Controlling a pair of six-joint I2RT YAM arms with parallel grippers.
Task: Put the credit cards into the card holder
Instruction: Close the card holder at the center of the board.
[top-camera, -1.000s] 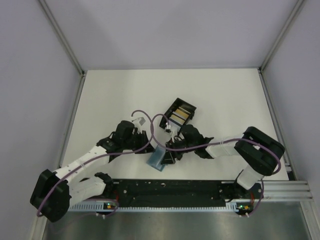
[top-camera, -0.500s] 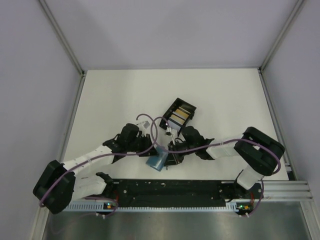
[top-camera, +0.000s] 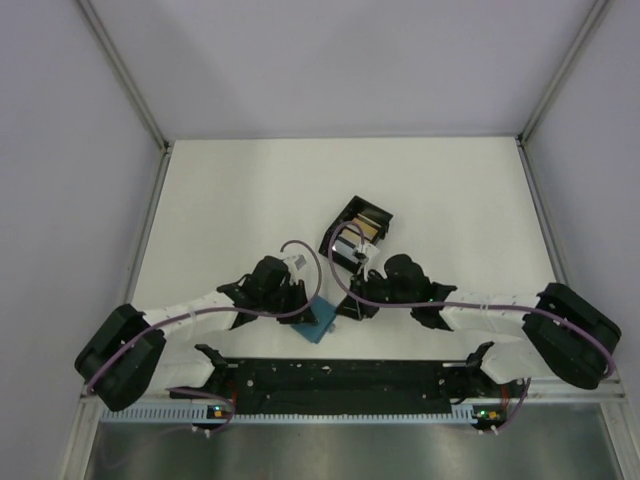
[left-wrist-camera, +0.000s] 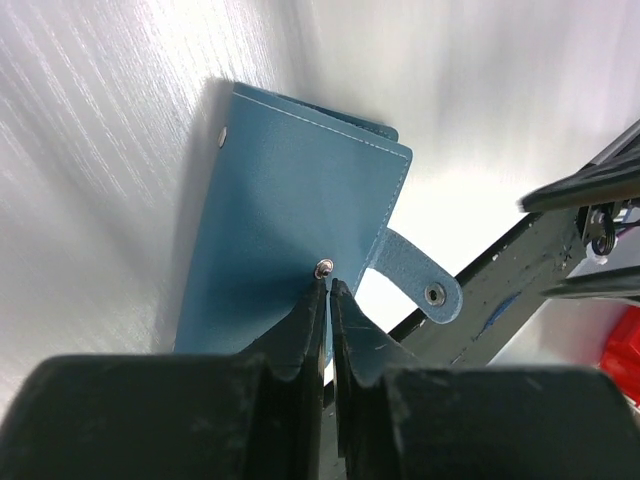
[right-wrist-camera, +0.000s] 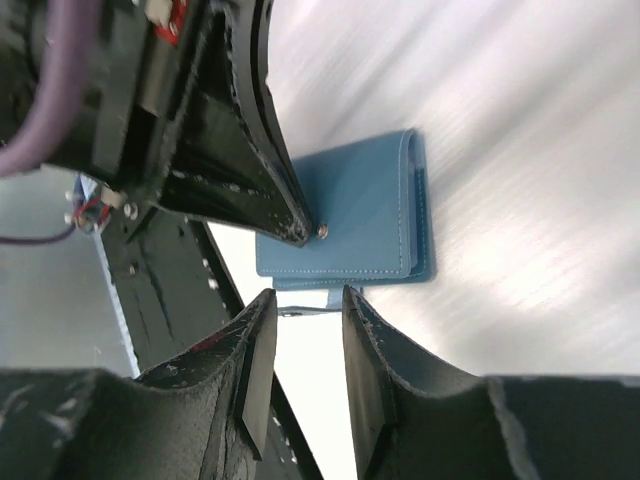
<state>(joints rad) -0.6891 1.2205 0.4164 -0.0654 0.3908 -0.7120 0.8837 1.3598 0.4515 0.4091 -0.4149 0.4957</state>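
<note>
Your card holder lies flat and folded shut on the worktop, close to the near edge between the two arms. Its strap tab hangs loose off one side, unsnapped, so you have the fastening undone, but the cover is not yet lifted.

The left gripper has its jaws together. Their tips press on the cover right at the snap stud and clamp nothing. The right gripper has its jaws apart, lined up with the loose strap just off the wallet's edge. You cannot tell from these views whether they touch it.

Farther out, the credit cards sit in the black tray, well apart from the wallet. Orange-yellow and silver edges show there. No card is visible in the holder or in either gripper.

You are early in the job, I judge: the wallet still has to be opened, then every card moved and slotted.
</note>
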